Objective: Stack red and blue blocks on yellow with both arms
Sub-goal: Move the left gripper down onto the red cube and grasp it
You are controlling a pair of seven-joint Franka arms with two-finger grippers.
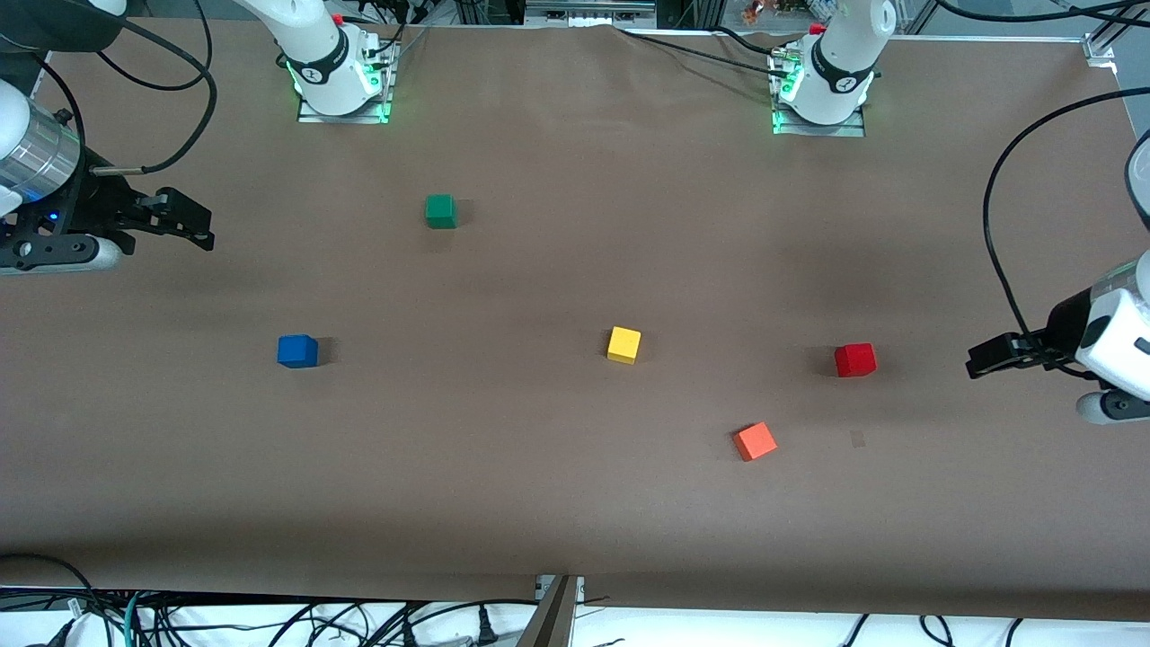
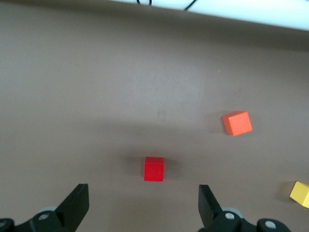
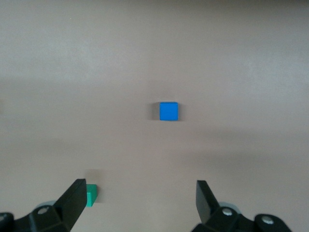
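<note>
Around yellow cube [image 1: 623,345], bare brown table [image 1: 575,503]

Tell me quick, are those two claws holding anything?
Left gripper: open, holding nothing, above the table near the red block.
Right gripper: open, holding nothing.

A: What lies on the brown table cover [image 1: 575,521]?
B: A green cube [image 1: 440,211], toward the right arm's end.
A: Anything else?
B: An orange-red cube [image 1: 755,441], nearer the front camera, toward the left arm's end, sitting askew.
</note>
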